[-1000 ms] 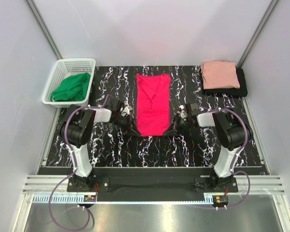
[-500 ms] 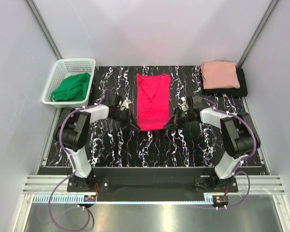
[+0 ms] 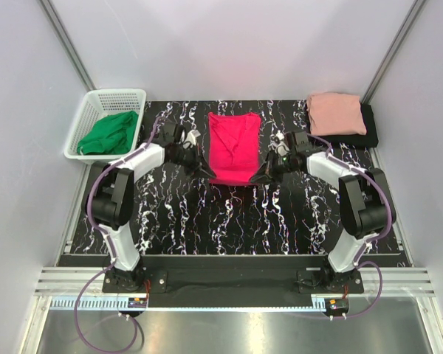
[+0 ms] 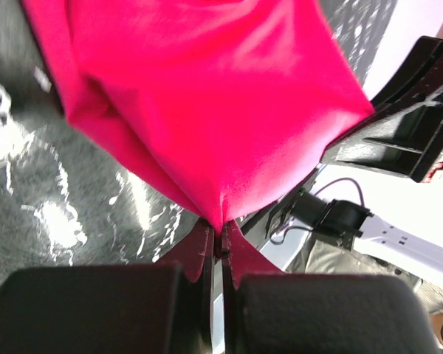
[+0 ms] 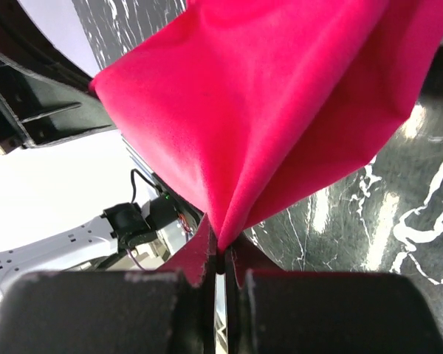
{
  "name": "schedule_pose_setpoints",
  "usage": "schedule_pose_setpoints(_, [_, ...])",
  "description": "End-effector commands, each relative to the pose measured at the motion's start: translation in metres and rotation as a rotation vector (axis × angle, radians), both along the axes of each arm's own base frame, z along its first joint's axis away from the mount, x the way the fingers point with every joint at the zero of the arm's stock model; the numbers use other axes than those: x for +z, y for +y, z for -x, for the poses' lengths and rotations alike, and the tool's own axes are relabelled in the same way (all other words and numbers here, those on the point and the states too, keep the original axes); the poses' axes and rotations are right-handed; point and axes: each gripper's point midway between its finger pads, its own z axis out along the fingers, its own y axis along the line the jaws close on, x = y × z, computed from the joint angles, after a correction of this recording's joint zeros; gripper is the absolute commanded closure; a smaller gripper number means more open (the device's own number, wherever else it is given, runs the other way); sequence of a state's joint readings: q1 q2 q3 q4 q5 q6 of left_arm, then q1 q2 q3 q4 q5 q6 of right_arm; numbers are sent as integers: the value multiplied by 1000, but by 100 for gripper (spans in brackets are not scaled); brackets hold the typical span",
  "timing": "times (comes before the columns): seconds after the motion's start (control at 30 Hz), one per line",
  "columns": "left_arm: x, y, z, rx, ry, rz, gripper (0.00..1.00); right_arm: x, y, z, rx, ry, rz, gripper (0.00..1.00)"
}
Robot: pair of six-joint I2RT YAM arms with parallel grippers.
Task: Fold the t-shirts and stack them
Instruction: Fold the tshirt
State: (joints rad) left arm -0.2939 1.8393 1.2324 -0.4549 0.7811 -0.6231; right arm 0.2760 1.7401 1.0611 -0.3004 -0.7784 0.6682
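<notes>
So the white basket [image 3: 77, 137], far left on the counter [image 3: 229, 221], holds one green cloth [image 3: 109, 133]. We see the left tool [image 3: 204, 171] and right tool [image 3: 258, 175] each pinching a near corner of the crimson shirt [image 3: 233, 144] mid-counter; salmon shirt [image 3: 336, 113] sits atop black shirt [image 3: 371, 130].

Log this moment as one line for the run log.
phase: fold | left gripper: shut on crimson-pink t-shirt near corner | right gripper: shut on other near corner | stack: salmon-pink t-shirt on black t-shirt
</notes>
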Motion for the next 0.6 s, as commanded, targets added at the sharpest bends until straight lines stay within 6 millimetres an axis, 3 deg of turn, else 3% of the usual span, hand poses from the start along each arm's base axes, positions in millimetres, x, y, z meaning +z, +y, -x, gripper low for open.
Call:
schedule_pose_setpoints(0.0, [13,0,-24,10,-51,-4,100,17,-5,-24,6,-55,2,100])
schedule_pose_setpoints(0.27, [20,-8,-61,20,-61,14,100,23,-11,-60,6,-57,6,100])
schedule_pose_setpoints(0.4, [10,-9,-82,30,-40,17,100,28,-13,-89,-1,-70,-6,100])
schedule_pose_setpoints(0.57, [19,-9,-112,47,-58,24,100,30,-15,-114,3,-61,-13,100])
